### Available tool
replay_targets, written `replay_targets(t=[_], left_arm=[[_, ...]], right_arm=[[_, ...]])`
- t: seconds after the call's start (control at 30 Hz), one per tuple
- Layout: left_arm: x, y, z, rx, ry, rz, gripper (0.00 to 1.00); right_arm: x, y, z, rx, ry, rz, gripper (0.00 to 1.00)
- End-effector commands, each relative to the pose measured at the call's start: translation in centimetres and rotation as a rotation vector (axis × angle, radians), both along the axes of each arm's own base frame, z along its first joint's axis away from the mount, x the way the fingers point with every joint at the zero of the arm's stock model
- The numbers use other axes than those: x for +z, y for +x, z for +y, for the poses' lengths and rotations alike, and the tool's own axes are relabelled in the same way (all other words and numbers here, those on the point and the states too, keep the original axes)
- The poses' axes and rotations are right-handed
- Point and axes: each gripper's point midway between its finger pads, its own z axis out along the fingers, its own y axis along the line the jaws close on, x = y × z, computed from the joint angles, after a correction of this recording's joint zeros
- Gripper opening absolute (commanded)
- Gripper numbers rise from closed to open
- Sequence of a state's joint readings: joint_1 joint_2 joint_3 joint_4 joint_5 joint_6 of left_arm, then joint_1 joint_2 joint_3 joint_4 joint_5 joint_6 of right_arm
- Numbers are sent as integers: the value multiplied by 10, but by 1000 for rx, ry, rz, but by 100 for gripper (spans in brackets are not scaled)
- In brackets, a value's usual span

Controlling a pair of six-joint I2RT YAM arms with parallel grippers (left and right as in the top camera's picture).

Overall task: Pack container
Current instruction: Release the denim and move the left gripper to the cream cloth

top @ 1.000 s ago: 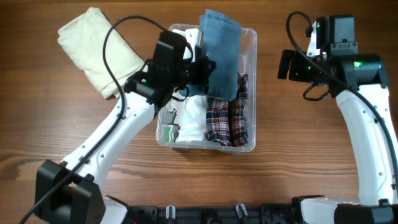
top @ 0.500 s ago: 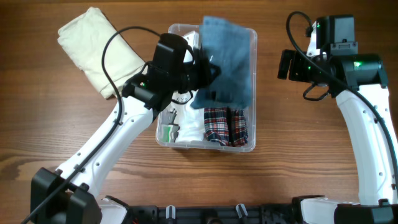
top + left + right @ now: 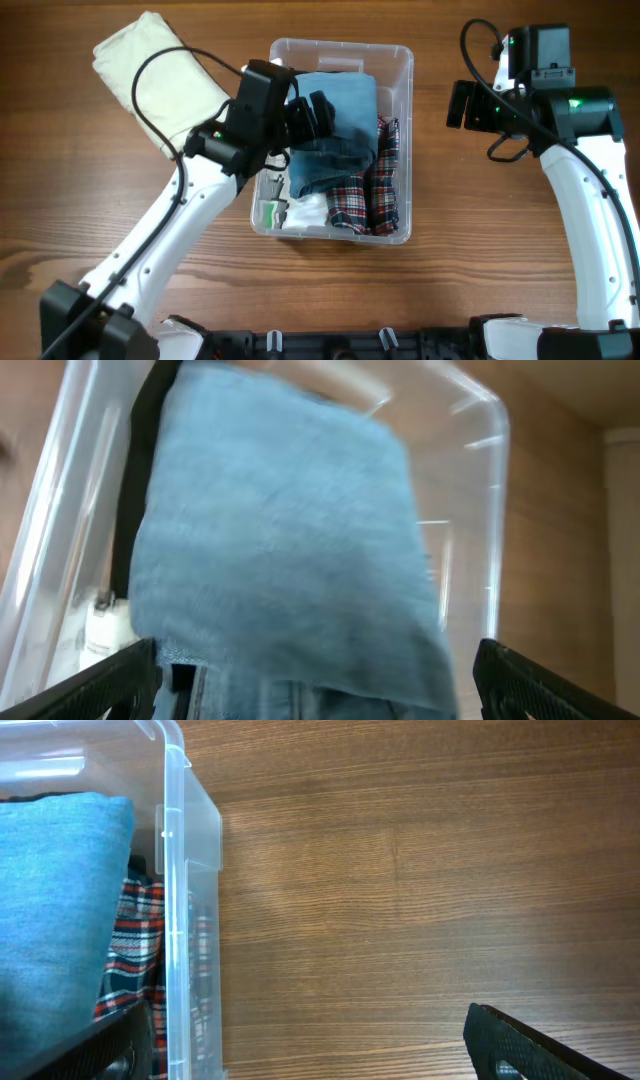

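Note:
The container [image 3: 402, 62], a clear plastic tub, stands at the table's centre. Inside it, folded blue jeans [image 3: 335, 125] lie on top of a plaid garment [image 3: 372, 195] and a white garment [image 3: 308, 210]. My left gripper [image 3: 316, 113] hovers over the jeans' left part with its jaws wide apart. In the left wrist view the jeans [image 3: 290, 540] fill the space ahead of the open left gripper [image 3: 320, 685], with the container's wall [image 3: 475, 510] behind. My right gripper [image 3: 456, 104] stands open just right of the tub, over bare wood. In the right wrist view it [image 3: 320, 1050] sits beside the container's wall [image 3: 190, 920].
A folded cream garment [image 3: 150, 80] lies on the wooden table [image 3: 480, 260] at the upper left, outside the tub. A small green-and-white item [image 3: 268, 211] sits in the tub's front left corner. The left arm's cable loops above the cream garment.
The jeans hung from my shut left gripper above the tub; now they lie folded inside it and the left gripper has opened. The right arm has not moved.

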State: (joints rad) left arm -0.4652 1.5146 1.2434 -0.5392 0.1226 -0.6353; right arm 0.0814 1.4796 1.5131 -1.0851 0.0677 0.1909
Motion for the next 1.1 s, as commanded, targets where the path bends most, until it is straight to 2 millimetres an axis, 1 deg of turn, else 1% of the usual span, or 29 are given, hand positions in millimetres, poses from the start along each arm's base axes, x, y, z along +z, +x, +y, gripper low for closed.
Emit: replay_targets(t=[0.0, 0.03, 0.07, 0.1, 0.13, 0.17, 0.2, 0.23, 0.27, 0.3, 0.33, 0.37, 0.4, 0.43, 0.47, 0.5, 0.53, 0.57, 0.6, 0.63, 0.67, 0.7, 0.73, 0.77, 0.87, 0.93, 0.97, 1.0, 1.07], left_arm=[[79, 7, -15, -171, 150, -340, 100], [87, 9, -15, -206, 251, -410, 99], [90, 9, -15, -247, 340, -461, 90], [89, 9, -14, -290, 423, -493, 77], [87, 8, -13, -316, 490, -508, 58], [82, 7, -9, -334, 554, -505, 23], [73, 7, -8, -351, 582, -483, 4], [63, 6, -7, -370, 599, -453, 4], [49, 5, -7, -389, 619, -409, 4], [30, 3, -7, -416, 638, -355, 4], [7, 1, -12, -462, 636, -293, 4], [-6, -2, -19, -500, 616, -259, 4], [-32, -8, -33, -548, 562, -186, 4], [-51, -16, -45, -579, 520, -124, 4], [-73, -29, -57, -621, 477, -47, 4], [-97, -49, -69, -654, 431, 63, 4], [-121, -73, -79, -670, 381, 196, 4], [-150, -110, -94, -689, 288, 389, 4], [-168, -134, -105, -721, 230, 504, 4], [-186, -157, -115, -770, 191, 597, 4], [-208, -170, -118, -777, 205, 659, 4], [-216, -172, -118, -779, 212, 673, 4], [-219, -172, -118, -778, 217, 673, 4], [-220, -167, -116, -769, 226, 659, 4], [-219, -141, -97, -695, 282, 618, 4], [-211, -126, -83, -641, 263, 621, 6], [-206, -118, -76, -615, 252, 618, 11], [-201, -111, -70, -595, 243, 611, 13], [-182, -97, -62, -584, 228, 555, 18]], right_arm=[[-3, 1, 1, -13, 23, 8, 100], [-3, 1, 1, -13, 23, 8, 100], [-3, 1, 1, -13, 23, 8, 100], [-3, 1, 1, -13, 23, 8, 100], [-3, 1, 1, -13, 23, 8, 100], [-2, 1, 1, -13, 23, 5, 100], [-2, 2, 1, -14, 24, 1, 100], [-1, 3, 0, -16, 24, -2, 100], [-1, 3, 0, -18, 24, -5, 100], [-1, 3, -2, -21, 25, -5, 100], [-1, 3, -2, -21, 25, -4, 100], [-1, 3, -2, -21, 25, -4, 100], [-1, 3, -2, -22, 24, -4, 100], [-1, 3, -2, -21, 24, -4, 100], [-1, 3, -2, -21, 23, -3, 100], [-1, 3, -2, -21, 23, -3, 100], [-1, 3, -2, -21, 23, -4, 100], [-1, 3, -2, -21, 23, -5, 100], [-1, 4, -2, -21, 24, -7, 100], [0, 4, -2, -21, 24, -10, 100], [-1, 4, -2, -21, 24, -9, 100], [-1, 4, -2, -21, 24, -7, 100], [-1, 4, -2, -21, 24, -5, 100], [-1, 4, -2, -21, 23, -5, 100], [-1, 3, -2, -21, 24, -3, 100], [-1, 3, -2, -21, 24, -2, 100], [-1, 3, -2, -21, 24, -2, 100], [-1, 3, -2, -21, 24, -2, 100], [-1, 3, -2, -21, 24, -2, 100]])
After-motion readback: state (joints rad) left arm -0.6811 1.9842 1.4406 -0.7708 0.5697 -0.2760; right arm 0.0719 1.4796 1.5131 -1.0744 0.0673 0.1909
